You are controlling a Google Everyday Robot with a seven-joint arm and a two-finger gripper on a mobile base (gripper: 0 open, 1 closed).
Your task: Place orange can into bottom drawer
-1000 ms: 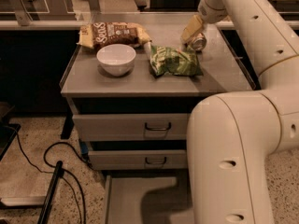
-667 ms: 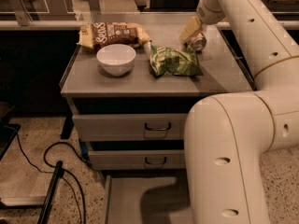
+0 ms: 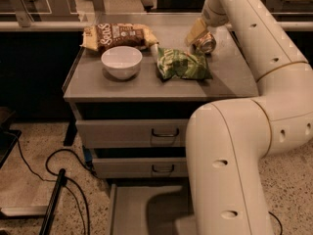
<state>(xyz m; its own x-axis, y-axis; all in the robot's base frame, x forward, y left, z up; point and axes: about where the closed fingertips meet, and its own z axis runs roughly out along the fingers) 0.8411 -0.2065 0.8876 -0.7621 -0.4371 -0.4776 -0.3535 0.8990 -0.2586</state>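
Nearest me, low by the floor, the bottom drawer (image 3: 133, 212) stands pulled out, partly behind the big white arm (image 3: 234, 170). Above it the two upper drawers (image 3: 132, 132) are closed. On the cabinet top (image 3: 88, 80) sit a white bowl (image 3: 122, 60) and a green snack bag (image 3: 183, 64). Just behind the bag is the orange can (image 3: 207, 43), silver end toward me. The gripper (image 3: 197, 34) is right against it, though whether it has hold I cannot tell. At the far edge lies a brown snack bag (image 3: 119, 34).

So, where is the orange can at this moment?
In the camera view, the orange can is at the back right of the cabinet top, just behind the green snack bag, with the gripper at its left side.
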